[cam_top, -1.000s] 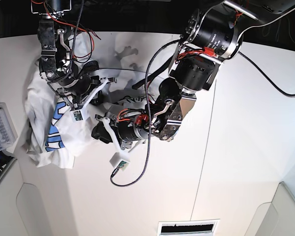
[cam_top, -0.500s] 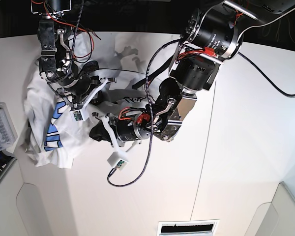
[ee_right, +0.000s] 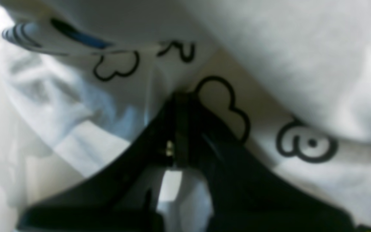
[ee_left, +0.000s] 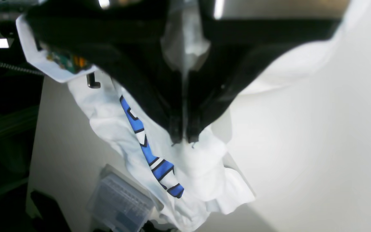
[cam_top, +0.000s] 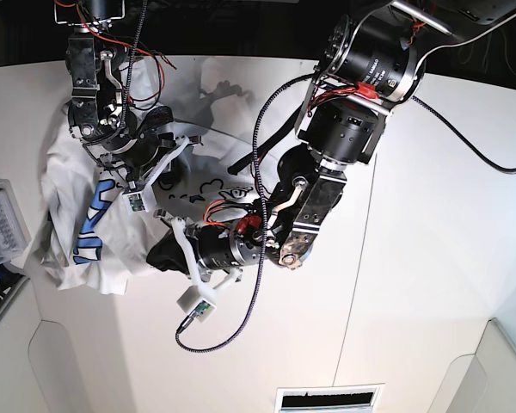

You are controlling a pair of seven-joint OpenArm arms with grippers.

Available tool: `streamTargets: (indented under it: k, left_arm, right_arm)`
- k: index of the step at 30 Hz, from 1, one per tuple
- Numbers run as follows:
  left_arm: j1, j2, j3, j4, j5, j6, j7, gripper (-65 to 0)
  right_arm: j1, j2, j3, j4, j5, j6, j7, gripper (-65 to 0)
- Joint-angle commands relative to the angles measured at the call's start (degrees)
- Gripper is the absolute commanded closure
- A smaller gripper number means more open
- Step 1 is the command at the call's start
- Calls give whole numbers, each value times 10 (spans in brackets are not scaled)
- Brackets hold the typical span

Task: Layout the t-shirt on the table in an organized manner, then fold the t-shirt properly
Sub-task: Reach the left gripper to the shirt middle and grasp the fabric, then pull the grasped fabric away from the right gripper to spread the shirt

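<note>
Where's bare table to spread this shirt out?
Bare table lies on the base view's right, past the left arm, and along the near edge under the dangling cable. It is crowded on that view's left: the bunched t-shirt, both pincers and a clear plastic box.

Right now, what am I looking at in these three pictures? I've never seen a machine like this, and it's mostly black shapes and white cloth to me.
It is a robot with two arms working over a pale table. One picture looks down from above and shows both arms; the other two come from small cameras mounted at each wrist, so the black prongs you see up close are the arm's own pincers.

On the table lies a crumpled white t-shirt with blue lettering and cloud outlines. A small clear plastic box sits at the table's edge.

The left end effector is shut, pinching a bunch of the shirt's cloth. The right end effector is also shut and pressed into the fabric, apparently gripping a fold, though the close-up is blurry.
</note>
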Motion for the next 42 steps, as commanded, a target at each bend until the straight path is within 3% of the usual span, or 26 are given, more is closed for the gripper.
streamTargets:
  k: [1, 5, 11, 20, 30, 38, 40, 42]
  left_arm:
    - [-18, 7, 0, 18, -13, -10, -15, 0]
    - [-18, -20, 0, 43, 6, -5, -34, 0]
    - [-18, -69, 0, 76, 45, 82, -61, 0]
    - [-61, -129, 0, 81, 82, 161, -71, 0]
    - [-115, -173, 0, 80, 121, 179, -76, 0]
    - [-135, -216, 0, 74, 153, 292, -101, 0]
    - [-136, -226, 0, 67, 156, 312, -106, 0]
    - [-136, -235, 0, 52, 176, 307, -111, -16]
  right_arm:
    - [0, 1, 0, -2, -11, -2, -30, 0]
    - [0, 1, 0, -2, -12, -2, -30, 0]
    - [0, 1, 0, -2, -11, -2, -30, 0]
    - [0, 1, 0, -2, -11, -2, -32, 0]
    - [0, 1, 0, -2, -12, -2, -35, 0]
    - [0, 1, 0, -2, -11, -2, -36, 0]
    - [0, 1, 0, -2, -11, -2, -37, 0]
    - [0, 1, 0, -2, -11, -2, -37, 0]
